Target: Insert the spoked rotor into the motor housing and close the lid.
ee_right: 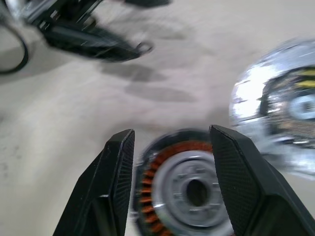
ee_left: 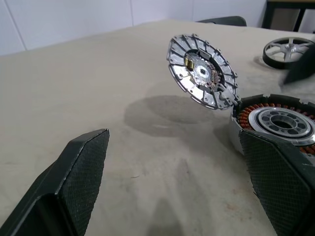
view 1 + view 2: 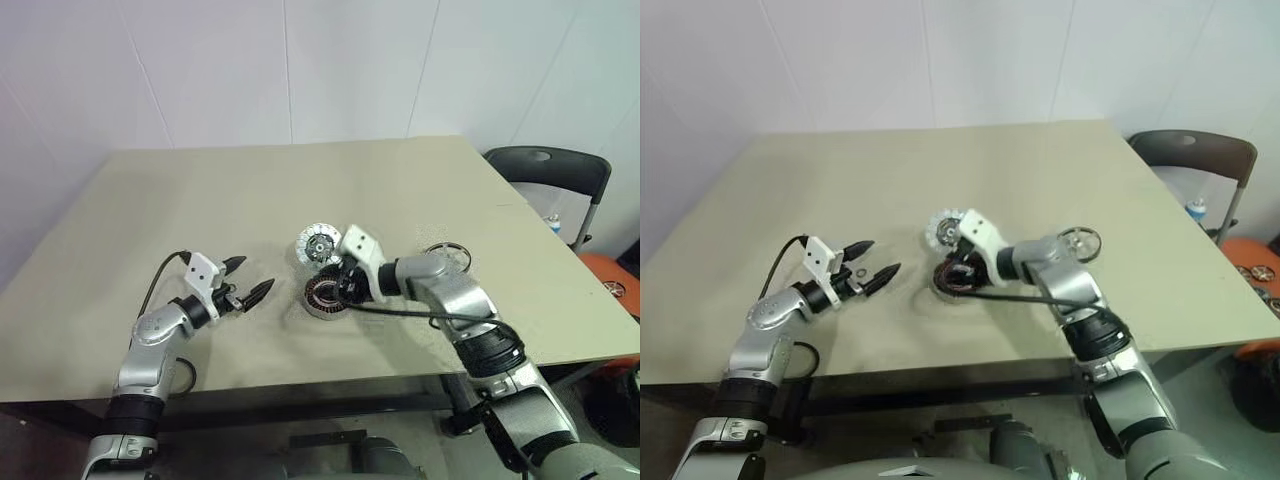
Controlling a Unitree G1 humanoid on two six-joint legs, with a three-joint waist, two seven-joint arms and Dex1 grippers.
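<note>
On a beige worktop point(image 3: 200, 190), the right hand point(image 1: 170, 147) hovers directly over the motor housing point(image 3: 325, 297), its two black fingers partly spread and holding nothing, angled downward. The housing sits open beneath it, copper windings and silver hub exposed, ready to receive a part. Its hinged lid point(image 2: 202, 73) stands tilted up just beyond the hand, probably left raised so the cup stays clear. The spoked rotor point(image 3: 447, 256) lies flat on the worktop behind the right forearm, well apart from the fingers, not yet fitted. The left hand point(image 3: 245, 288) waits level, away from the housing, fingers wide and empty, pointing toward it.
</note>
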